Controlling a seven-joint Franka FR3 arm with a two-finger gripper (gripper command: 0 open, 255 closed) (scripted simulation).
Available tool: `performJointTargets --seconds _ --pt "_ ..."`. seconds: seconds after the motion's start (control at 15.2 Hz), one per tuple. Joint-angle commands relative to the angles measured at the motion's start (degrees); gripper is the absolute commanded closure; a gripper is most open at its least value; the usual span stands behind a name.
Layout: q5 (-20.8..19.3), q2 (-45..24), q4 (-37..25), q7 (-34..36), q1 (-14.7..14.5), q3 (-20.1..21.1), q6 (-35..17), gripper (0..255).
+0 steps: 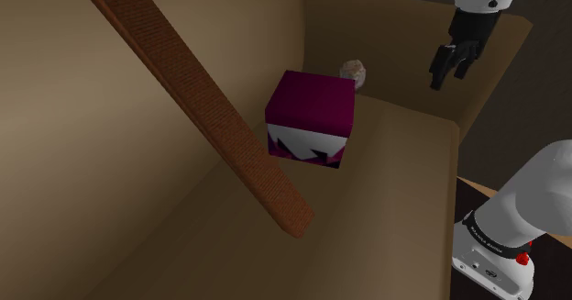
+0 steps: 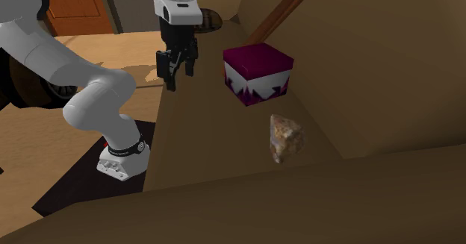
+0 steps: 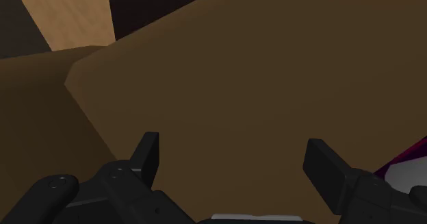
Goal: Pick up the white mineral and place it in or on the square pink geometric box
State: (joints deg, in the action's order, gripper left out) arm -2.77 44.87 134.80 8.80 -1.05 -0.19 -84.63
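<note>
The mineral [image 1: 354, 71] is a pale, brown-speckled lump lying on the brown surface just behind the box in the shoulder view; in the second exterior view the mineral [image 2: 285, 138] lies in front of the box. The box [image 1: 311, 118] is a magenta cube with a white jagged pattern on its side, also seen as box [image 2: 257, 72] and a sliver of box [image 3: 409, 165] beside one finger. My gripper [image 1: 449, 71] hangs open in the air, to the shoulder view's right of the mineral and apart from it. The gripper [image 2: 175, 69] and gripper [image 3: 236, 162] hold nothing.
A long reddish-brown plank [image 1: 197, 101] leans diagonally across the shoulder view's left, ending near the box. The brown surface [image 1: 403, 161] has an edge near the arm's white base [image 1: 500, 252]. An orange door [image 2: 75, 7] stands behind the arm.
</note>
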Motion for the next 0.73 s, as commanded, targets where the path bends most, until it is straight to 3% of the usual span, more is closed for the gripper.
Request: performJointTargets --seconds 0.0,0.66 --pt "0.00 0.00 0.00 0.00 0.00 0.00 0.00 0" --pt "-3.06 -18.82 -9.17 -8.85 -1.43 -3.13 -13.96 0"
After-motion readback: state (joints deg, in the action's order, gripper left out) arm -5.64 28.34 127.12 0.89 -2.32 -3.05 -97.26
